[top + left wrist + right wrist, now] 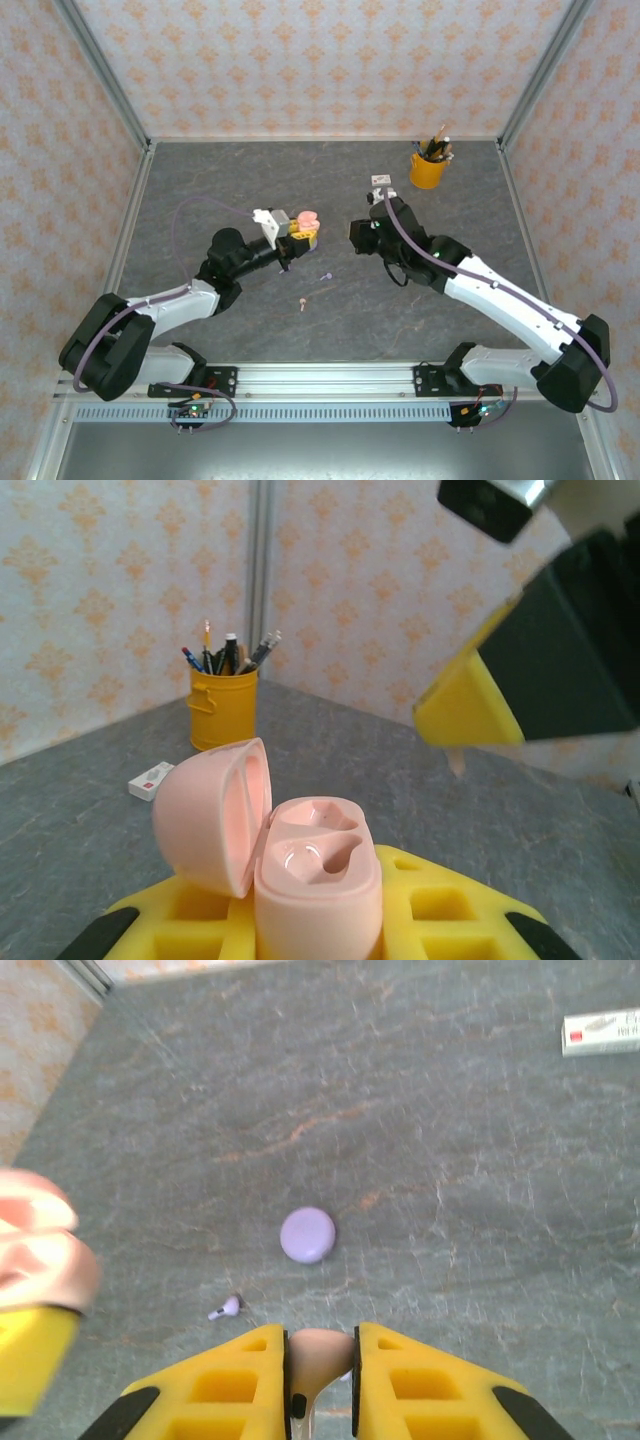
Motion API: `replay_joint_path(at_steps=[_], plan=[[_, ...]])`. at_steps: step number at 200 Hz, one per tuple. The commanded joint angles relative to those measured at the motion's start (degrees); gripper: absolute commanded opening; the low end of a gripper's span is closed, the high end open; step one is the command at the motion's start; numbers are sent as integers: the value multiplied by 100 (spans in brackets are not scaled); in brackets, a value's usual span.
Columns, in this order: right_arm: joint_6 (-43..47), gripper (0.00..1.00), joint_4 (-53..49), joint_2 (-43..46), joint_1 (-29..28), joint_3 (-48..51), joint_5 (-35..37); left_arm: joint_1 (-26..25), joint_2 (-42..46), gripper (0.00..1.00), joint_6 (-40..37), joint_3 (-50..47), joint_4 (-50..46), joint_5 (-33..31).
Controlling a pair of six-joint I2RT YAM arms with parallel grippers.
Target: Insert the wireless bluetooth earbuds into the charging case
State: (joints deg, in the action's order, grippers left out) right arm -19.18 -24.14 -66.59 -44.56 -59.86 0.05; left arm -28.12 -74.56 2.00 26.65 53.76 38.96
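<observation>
Case first: we are clamping the open pink case in our left gripper, closed tight on it, raised off the table. Between the arms a purple earbud and a loose pink earbud are lying on the table. Our right gripper is pinching a second pink earbud, hovering near a round purple case.

A grey stone-patterned tabletop is enclosed by walls papered with pale orange motifs, evenly lit.
</observation>
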Motion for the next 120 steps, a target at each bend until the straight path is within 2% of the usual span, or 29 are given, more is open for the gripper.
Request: replay_joint_path(at_steps=[1,69,120], plan=[[253,20,91,104,43,-316,74,-211,-117,0,-652,307,-322,-30],[522,20,489,135,52,-606,56,-560,-635,0,-1535,646,82,-1261],[626,20,1086,239,52,-523,13,-695,-667,0,-2012,849,346,-1690]])
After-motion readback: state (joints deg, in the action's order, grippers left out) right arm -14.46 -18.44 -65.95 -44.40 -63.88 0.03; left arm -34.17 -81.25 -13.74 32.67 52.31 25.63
